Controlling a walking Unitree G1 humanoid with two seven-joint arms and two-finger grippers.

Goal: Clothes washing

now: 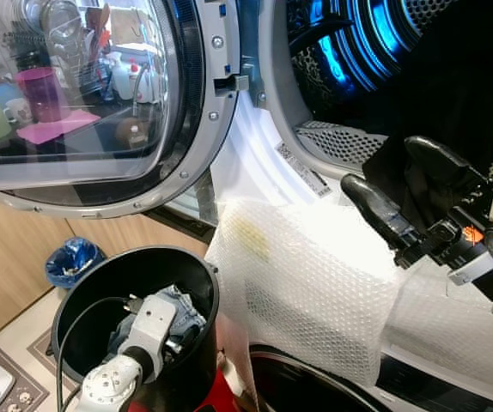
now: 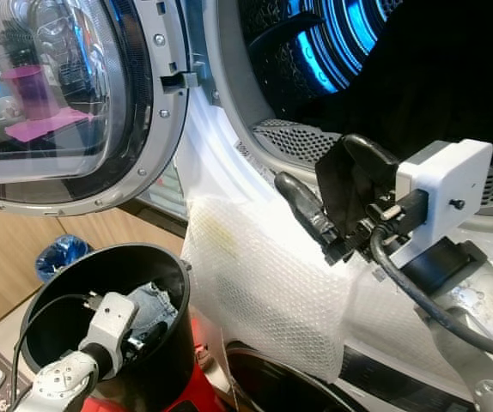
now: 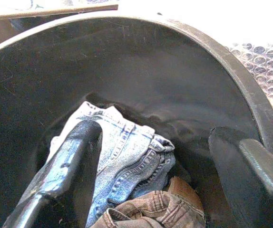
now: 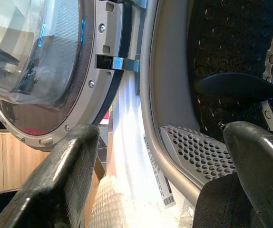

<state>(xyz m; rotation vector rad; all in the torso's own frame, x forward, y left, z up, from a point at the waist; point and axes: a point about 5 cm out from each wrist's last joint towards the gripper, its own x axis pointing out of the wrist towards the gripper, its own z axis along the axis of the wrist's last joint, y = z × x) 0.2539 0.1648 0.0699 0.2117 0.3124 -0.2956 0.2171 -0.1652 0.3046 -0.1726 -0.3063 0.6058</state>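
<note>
Left wrist view looks down into the black bucket [image 3: 250, 90], where the left gripper [image 3: 155, 142] hangs with its fingers spread wide and nothing between them, one finger resting against the blue jeans [image 3: 127, 156] and the other close to the bucket wall. The bucket stands on the floor just below the washing machine's open door [image 1: 100, 94]. To take the jeans well, I judge the gripper should sink a little deeper so both fingers straddle a thick fold such as the waistband, then close firmly before lifting, keeping clear of the wall so the far finger does not snag. The right gripper [image 2: 332, 202] is up at the drum mouth [image 2: 298, 137] above and beside the bucket, fingers parted, with a dark garment [image 2: 453, 77] draped from the drum behind it; whether it is touching that cloth I cannot tell. A sheet of bubble wrap [image 1: 307, 283] covers the machine's front beside the bucket. By count: two garments in the bucket, the jeans and a brown piece [image 3: 160, 211] partly over them; one dark garment at the drum; one bucket; one blue bin [image 1: 73, 260] on the floor beyond the bucket.
</note>
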